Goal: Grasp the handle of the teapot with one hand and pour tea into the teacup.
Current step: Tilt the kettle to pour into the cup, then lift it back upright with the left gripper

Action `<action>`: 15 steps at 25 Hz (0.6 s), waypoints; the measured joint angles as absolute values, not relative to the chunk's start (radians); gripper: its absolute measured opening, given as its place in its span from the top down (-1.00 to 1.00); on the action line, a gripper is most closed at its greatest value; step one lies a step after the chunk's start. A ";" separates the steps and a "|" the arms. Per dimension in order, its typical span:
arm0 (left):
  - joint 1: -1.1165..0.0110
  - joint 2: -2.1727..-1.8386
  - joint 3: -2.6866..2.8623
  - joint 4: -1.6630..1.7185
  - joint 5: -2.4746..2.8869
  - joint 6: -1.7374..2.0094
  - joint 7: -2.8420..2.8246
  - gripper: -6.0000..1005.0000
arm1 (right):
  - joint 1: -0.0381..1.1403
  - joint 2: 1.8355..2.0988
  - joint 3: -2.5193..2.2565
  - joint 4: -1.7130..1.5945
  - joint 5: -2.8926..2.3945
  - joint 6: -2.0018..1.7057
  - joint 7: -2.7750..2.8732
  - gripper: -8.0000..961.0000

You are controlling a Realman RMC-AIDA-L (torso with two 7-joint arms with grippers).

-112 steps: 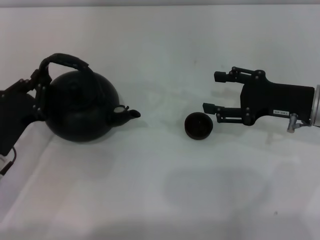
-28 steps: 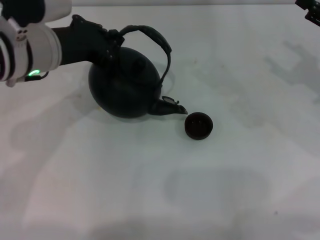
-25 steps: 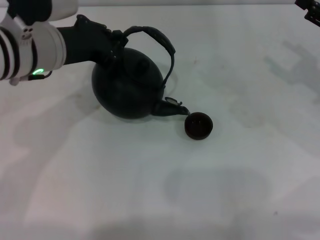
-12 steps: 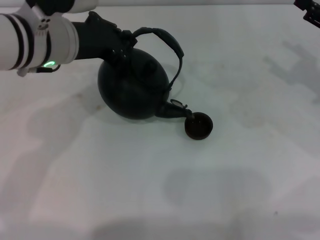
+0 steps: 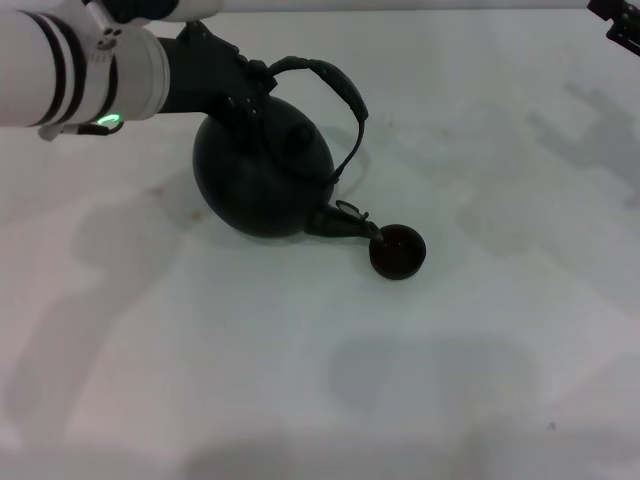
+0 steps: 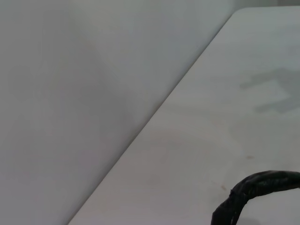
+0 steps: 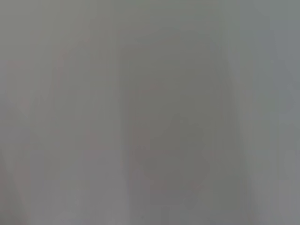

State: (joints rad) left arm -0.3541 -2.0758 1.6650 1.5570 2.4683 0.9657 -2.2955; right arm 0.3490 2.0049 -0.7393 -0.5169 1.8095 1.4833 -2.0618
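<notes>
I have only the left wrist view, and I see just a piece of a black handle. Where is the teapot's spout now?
Observer: The teapot is tilted, and its spout reaches the rim of the teacup.
Operator: Which gripper holds it?
Observer: The left gripper grips the handle at the end away from the spout.
Operator: And the right gripper?
Observer: The right gripper shows only at the head view's top right corner, far from the teacup.

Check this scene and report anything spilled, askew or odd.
No spill shows on the table. The teapot is tilted, spout down at the teacup rim, held by the left gripper at its handle; that fits pouring. The right gripper sits at the far edge.
</notes>
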 joint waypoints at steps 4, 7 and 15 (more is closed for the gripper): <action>-0.363 -2.075 1.673 1.568 2.492 0.974 -2.314 0.76 | 0.350 2.005 -0.739 -0.507 1.810 1.483 -2.069 -0.75; -0.369 -2.075 1.682 1.574 2.514 0.987 -2.331 0.76 | 0.350 2.005 -0.739 -0.505 1.811 1.483 -2.074 -0.75; -0.384 -2.076 1.696 1.586 2.549 1.010 -2.359 0.76 | 0.350 2.005 -0.739 -0.503 1.812 1.483 -2.074 -0.75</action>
State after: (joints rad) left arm -0.3836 -2.0755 1.6962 1.5856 2.5492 1.0098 -2.3594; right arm 0.3498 2.0049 -0.7393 -0.5027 1.8117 1.4833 -2.0739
